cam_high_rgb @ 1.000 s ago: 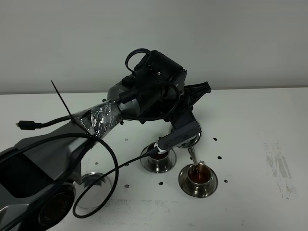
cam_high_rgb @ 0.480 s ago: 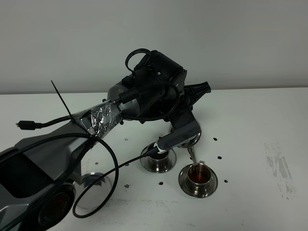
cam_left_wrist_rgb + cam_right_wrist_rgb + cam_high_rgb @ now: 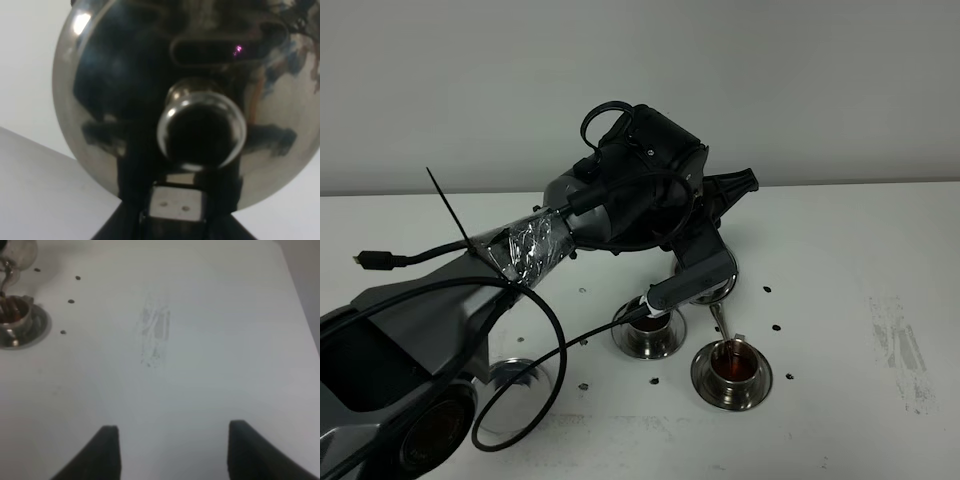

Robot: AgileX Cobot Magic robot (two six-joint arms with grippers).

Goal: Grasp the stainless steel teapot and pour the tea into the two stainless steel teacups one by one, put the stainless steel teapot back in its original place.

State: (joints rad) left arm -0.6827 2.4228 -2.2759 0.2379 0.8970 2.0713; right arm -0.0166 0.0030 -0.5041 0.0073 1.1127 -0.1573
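**Still tipping: left arm holds the pot over the nearer cup**

The left arm reaches in from the lower left of the high view and bends down over the middle of the table (image 3: 840,260). Its wrist is rolled so that the teapot (image 3: 90,90) hangs tilted. The left gripper (image 3: 170,220) is clamped tight on the pot. In the left wrist view the domed lid and its knob (image 3: 200,130) fill nearly everything. The spout (image 3: 719,320) points down just above the nearer cup (image 3: 731,366), which stands on its saucer with brown tea (image 3: 728,367) in it. The second cup (image 3: 648,335) stands just beside it, partly hidden under the wrist. The round saucer (image 3: 515,376) lies well apart to the left, behind the arm's looping cable.

The right gripper (image 3: 172,455) hangs above bare table, its fingers spread wide and holding nothing.

The table is white, with a scuffed patch (image 3: 898,345) on the right side and small black dots (image 3: 776,327) around the cups. Behind it is a plain pale wall (image 3: 820,80).

Compared with a second ago, the pose has hardly changed; arm, pot and cups sit almost exactly where they were.
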